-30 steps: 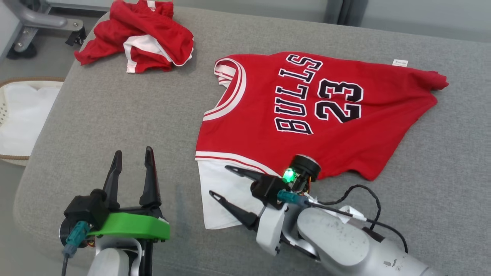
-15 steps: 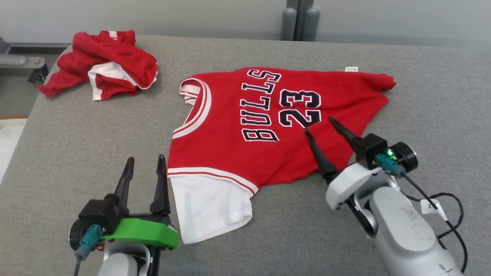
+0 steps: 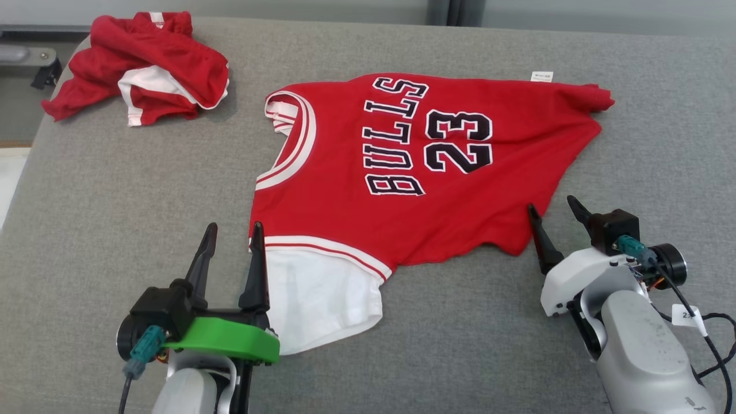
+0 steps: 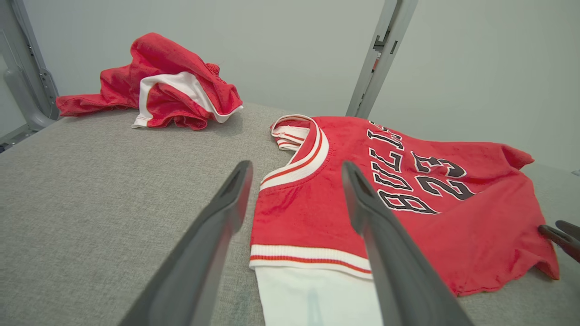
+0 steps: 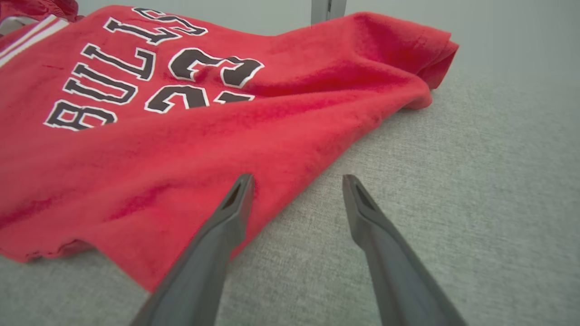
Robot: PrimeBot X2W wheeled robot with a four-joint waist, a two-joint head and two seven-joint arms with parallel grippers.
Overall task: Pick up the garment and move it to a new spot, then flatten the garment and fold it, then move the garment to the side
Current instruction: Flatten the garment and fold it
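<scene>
Red jersey [image 3: 345, 213], lettered BULLS 23, lies spread on the grey tabletop [image 3: 144, 190] ahead of both pairs of fingers, with its neckline toward the left pair and its bottom hem toward the right pair. It is not fully flat, and its far hem corner is bunched. A white section [image 3: 322, 299] extends from the striped armhole band [image 3: 322, 250] back alongside the left fingers [image 3: 256, 270]. The left fingers stand spread apart and hold nothing. In the left wrist view the outer finger is over bare tabletop and the inner finger crosses in front of the red cloth and the striped band, and the band's corner sits in the gap between them. Whether the inner finger touches the cloth cannot be determined. The right fingers [image 3: 540, 244] are likewise parted and empty. In the right wrist view the inner finger overlaps the red hem edge while the outer finger is over bare tabletop. In the head view the inner fingertip is just beside the jersey's near hem corner, and contact cannot be confirmed. A small white tag [image 3: 541, 76] sits at the jersey's far edge, well beyond the right fingertips. A second red-and-white garment [image 3: 149, 69] lies crumpled well beyond the left fingertips, off to their left and apart from the jersey.
</scene>
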